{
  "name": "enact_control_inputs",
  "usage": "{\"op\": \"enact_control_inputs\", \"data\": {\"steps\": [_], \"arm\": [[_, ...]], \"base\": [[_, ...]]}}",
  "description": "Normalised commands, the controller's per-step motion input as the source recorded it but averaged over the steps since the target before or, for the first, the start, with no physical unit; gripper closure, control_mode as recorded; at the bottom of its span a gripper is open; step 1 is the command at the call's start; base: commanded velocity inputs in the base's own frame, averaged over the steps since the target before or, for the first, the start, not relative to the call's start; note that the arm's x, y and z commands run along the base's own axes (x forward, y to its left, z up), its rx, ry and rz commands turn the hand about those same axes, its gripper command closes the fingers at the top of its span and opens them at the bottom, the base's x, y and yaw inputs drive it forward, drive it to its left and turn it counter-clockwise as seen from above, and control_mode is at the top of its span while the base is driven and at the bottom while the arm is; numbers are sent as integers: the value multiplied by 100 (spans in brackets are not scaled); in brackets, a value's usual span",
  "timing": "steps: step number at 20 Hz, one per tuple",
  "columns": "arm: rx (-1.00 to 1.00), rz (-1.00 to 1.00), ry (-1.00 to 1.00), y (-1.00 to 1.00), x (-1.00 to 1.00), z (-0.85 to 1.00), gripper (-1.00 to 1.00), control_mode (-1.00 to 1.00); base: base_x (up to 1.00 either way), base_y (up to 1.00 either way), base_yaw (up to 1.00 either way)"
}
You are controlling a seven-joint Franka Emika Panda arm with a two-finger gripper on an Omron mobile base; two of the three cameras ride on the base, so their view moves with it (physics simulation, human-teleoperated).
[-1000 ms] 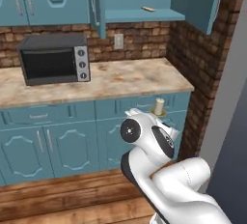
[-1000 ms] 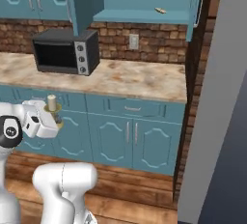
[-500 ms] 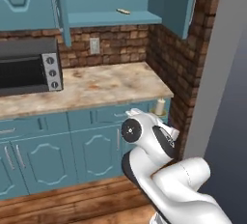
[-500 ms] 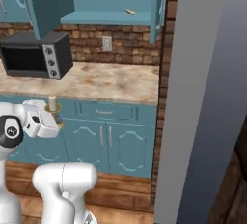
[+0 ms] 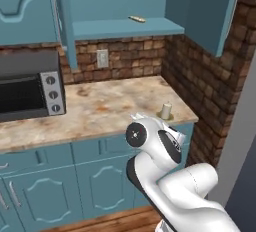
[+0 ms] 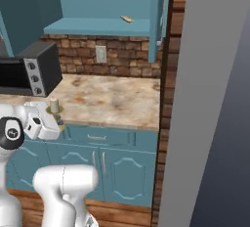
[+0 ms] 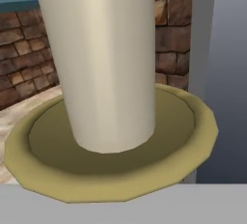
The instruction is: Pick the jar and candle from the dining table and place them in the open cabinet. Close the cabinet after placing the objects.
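Claw (image 6: 54, 116) is clamped down tight on the candle (image 7: 103, 59); hand view has the cream stub dead centre, standing upright in the dish of its brass holder (image 7: 111, 165). In the left base view the candle (image 5: 166, 110) rides just above the arm's wrist at about 4 o'clock of frame, over the front edge of the marbled surface (image 5: 95, 113). Handling guess: light, rigid, wax stub probably just seated in the holder, so tipping could drop it; narrow stem and round foot mean best hold is low on the stem, keep it vertical, no fast swings. Brass likely slick. Farther back: black toaster oven (image 5: 27, 86) at 9 o'clock on the surface, brick wall (image 5: 135, 56) behind. Farthest, the cabinet (image 5: 125, 26) at 12 o'clock, doors open, teal shelf with one small tan item (image 5: 137, 19) lying on it. Candle is not yet up on the shelf; no jar there either.
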Motion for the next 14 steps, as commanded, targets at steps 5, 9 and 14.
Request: {"op": "enact_control_inputs", "data": {"steps": [5,9,14], "arm": [[0,0,0,0,0,0,100,100],[0,0,0,0,0,0,100,100],[0,0,0,0,0,0,100,100]], "base": [[63,-5,0],[69,-13,3],[57,-7,8]]}}
